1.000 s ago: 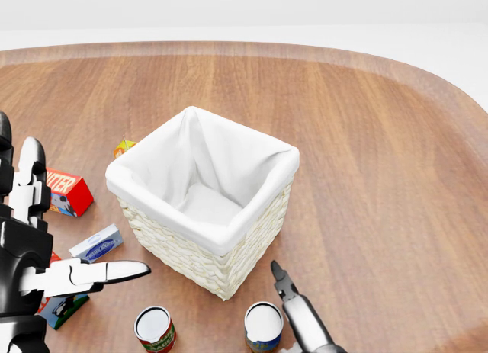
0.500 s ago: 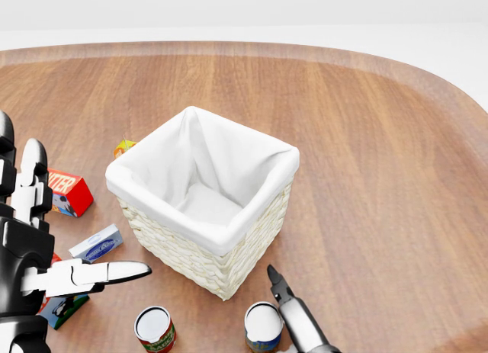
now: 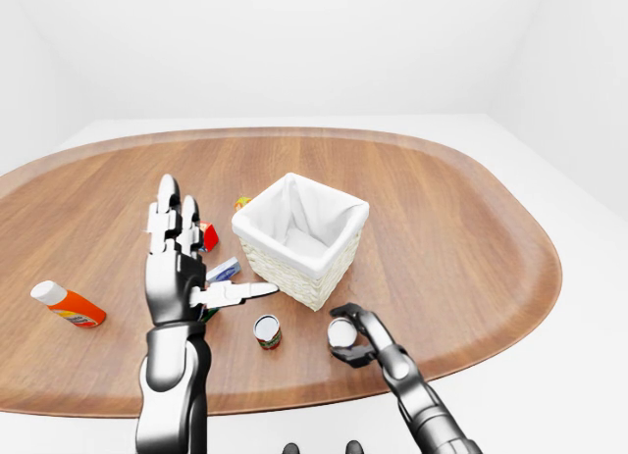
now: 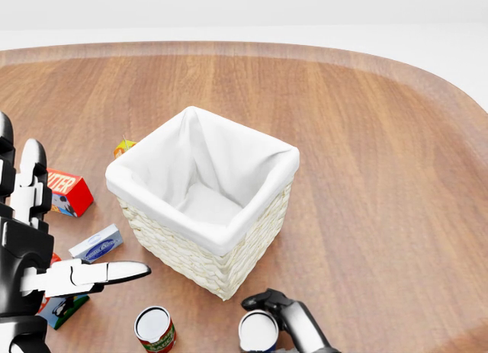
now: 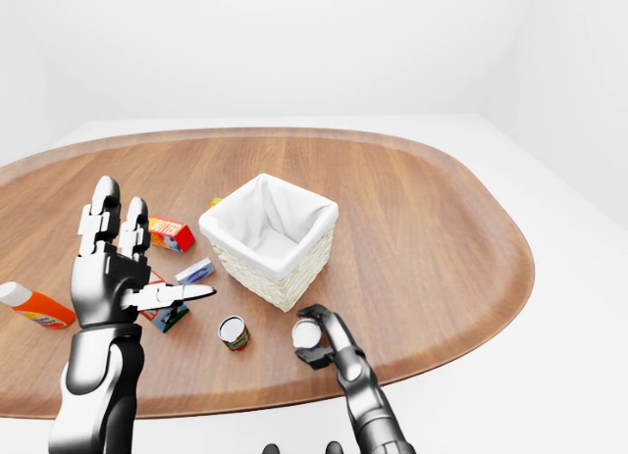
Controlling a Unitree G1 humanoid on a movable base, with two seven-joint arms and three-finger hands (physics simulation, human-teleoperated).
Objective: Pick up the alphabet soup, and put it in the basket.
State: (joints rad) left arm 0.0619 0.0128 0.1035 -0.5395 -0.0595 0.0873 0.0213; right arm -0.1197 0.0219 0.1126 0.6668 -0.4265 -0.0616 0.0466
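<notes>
Since a moment ago the right robot hand (image 4: 268, 313) has curled its fingers round the alphabet soup (image 4: 258, 331), where before one finger stood straight beside the can.

Largest first: the worktop (image 3: 461, 228) carries everything. The basket (image 4: 204, 199) stands upright near its middle, white lining empty. The left robot hand (image 3: 177, 268) hovers with fingers spread, holding nothing. The soup can sits on the wood just below the basket in the head view, another can (image 4: 155, 328) to its left.

Judging by this, the grasp looks nearly made; lifting and dropping it into the basket remain.
</notes>
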